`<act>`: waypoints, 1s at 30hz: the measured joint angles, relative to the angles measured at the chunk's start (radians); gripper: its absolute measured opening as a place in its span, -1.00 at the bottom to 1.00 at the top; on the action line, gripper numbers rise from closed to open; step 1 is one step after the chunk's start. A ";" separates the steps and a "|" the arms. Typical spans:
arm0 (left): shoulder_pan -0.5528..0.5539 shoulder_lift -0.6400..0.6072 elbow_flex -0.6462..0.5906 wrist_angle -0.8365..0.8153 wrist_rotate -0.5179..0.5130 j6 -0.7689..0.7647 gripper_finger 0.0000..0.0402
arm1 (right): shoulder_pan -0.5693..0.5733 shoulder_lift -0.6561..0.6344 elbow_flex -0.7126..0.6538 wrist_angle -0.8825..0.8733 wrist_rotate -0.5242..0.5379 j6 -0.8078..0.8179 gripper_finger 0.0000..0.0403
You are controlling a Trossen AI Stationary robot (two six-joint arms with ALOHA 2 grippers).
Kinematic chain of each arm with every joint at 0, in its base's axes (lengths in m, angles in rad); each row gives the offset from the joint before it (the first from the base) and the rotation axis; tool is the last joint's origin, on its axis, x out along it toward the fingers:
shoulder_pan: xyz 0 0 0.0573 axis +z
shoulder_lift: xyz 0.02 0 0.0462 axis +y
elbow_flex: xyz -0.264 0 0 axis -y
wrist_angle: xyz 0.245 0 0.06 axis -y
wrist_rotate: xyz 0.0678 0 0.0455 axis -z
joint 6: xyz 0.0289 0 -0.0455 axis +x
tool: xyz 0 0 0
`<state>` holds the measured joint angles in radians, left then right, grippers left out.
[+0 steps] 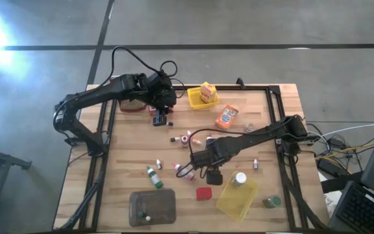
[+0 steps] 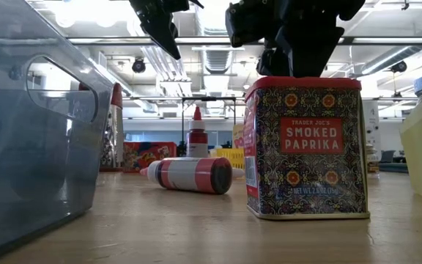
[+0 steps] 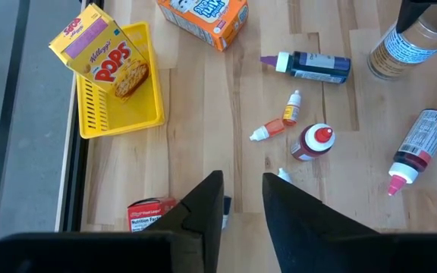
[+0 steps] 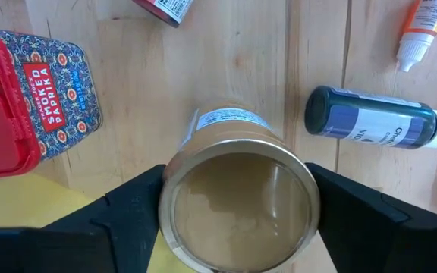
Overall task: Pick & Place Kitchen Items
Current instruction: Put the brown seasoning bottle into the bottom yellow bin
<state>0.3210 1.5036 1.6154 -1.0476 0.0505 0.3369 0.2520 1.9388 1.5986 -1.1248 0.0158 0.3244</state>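
Jar (image 4: 237,199) first: a gold-lidded jar sits between the right gripper's (image 4: 237,208) two fingers, seen lid-on from the wrist camera, its label pointing away. The fingers flank it closely on both sides, but whether they press on it or stand just off it I cannot tell. This looks like the grasp step of a pick, with the fingers spread wide to suit the jar's round body.

Just beside the jar stands the paprika tin (image 4: 40,98), upright with its red lid; in the low view the right arm hangs directly above that tin (image 2: 306,147). A dark blue bottle (image 4: 374,119) lies on its side on the jar's other side, apart from it, so the fingers have room.

Farther out, small bottles lie scattered across the table (image 1: 128,162); a red-striped one (image 2: 189,174) lies flat in the low view.

Containers: the near yellow basket (image 1: 229,205) holds one white-capped bottle (image 1: 240,178) at its edge, and is probably where the jar belongs. The far yellow basket (image 3: 105,114) holds the Pops box (image 3: 106,54), leaning. The grey tray (image 1: 153,207) holds a small white-capped thing.

The left gripper (image 3: 243,199) hovers at the far side, fingers narrowly apart with nothing between them, above a small red box (image 3: 152,214).
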 joint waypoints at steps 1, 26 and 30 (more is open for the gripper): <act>0.000 0.000 0.000 0.000 0.000 0.000 -0.50 | 0.000 0.000 0.000 -0.001 0.000 -0.001 0.51; 0.000 0.000 0.000 0.000 0.000 0.000 -0.50 | 0.000 -0.003 0.011 -0.021 -0.001 0.005 0.35; 0.000 0.000 0.000 0.000 0.000 0.000 -0.50 | 0.004 -0.021 0.050 -0.053 -0.032 0.009 0.38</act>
<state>0.3210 1.5036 1.6154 -1.0477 0.0507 0.3369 0.2559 1.9177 1.6490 -1.1779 -0.0166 0.3338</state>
